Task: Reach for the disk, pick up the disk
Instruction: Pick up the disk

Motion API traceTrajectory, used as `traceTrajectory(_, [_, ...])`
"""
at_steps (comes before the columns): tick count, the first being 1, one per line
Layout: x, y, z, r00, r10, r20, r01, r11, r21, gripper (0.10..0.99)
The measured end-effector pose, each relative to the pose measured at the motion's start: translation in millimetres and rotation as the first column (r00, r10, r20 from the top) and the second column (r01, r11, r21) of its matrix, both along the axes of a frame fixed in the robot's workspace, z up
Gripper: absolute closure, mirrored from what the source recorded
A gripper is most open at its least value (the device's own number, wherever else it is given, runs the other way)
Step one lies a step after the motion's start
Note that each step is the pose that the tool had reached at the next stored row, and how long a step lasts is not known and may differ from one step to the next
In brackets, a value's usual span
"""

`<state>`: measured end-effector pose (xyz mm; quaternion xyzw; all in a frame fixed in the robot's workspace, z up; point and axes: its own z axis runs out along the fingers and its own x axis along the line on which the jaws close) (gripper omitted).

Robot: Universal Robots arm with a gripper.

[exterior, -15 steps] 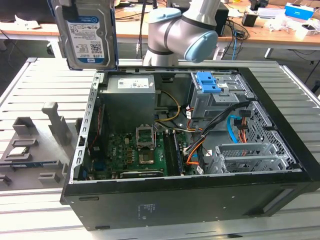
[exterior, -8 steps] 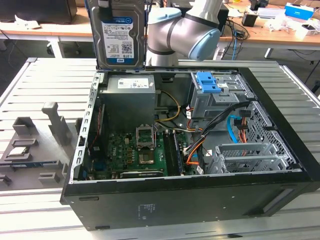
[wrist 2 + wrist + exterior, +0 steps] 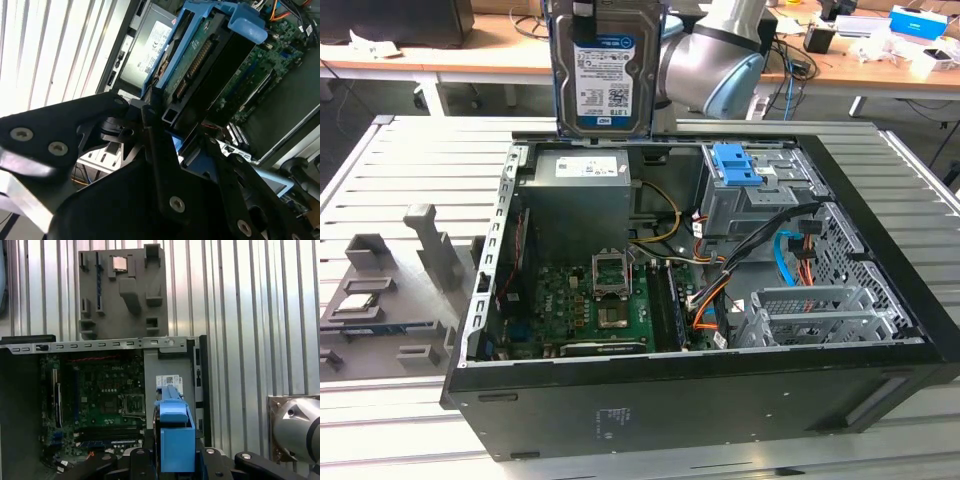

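The disk, a silver-grey hard drive with a white-and-blue label, hangs upright in the air above the back edge of the open computer case. Its blue plastic rail bracket frames it, and the bracket also runs around the drive's green circuit-board side. My gripper is shut on the disk, with black fingers pressed against both of its sides. The gripper clamps the bracketed drive from both sides, high over the case.
Below lies the case's motherboard, power supply and a grey drive cage with a blue latch. Orange and blue cables run beside the cage. A grey fixture block rests on the ribbed metal table at the exterior view's left.
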<state>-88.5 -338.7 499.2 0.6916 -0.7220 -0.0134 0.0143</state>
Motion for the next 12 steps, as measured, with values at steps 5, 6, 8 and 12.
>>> traceTrajectory(5, [37.7, 1.7, 0.0, 1.0, 0.0, 0.0, 0.0, 1.0, 0.0, 0.718])
traceTrajectory(6, [44.7, 2.1, 0.0, 1.0, 0.0, -0.0001, 0.0, 1.0, 0.0, 0.718])
traceTrajectory(8, [59.2, 2.9, 0.0, 1.0, 0.0, -0.0001, 0.0, 1.0, 0.0, 0.718])
traceTrajectory(12, [76.2, 4.0, 0.0, 1.0, 0.0, -0.0001, 0.0, 1.0, 0.0, 0.718])
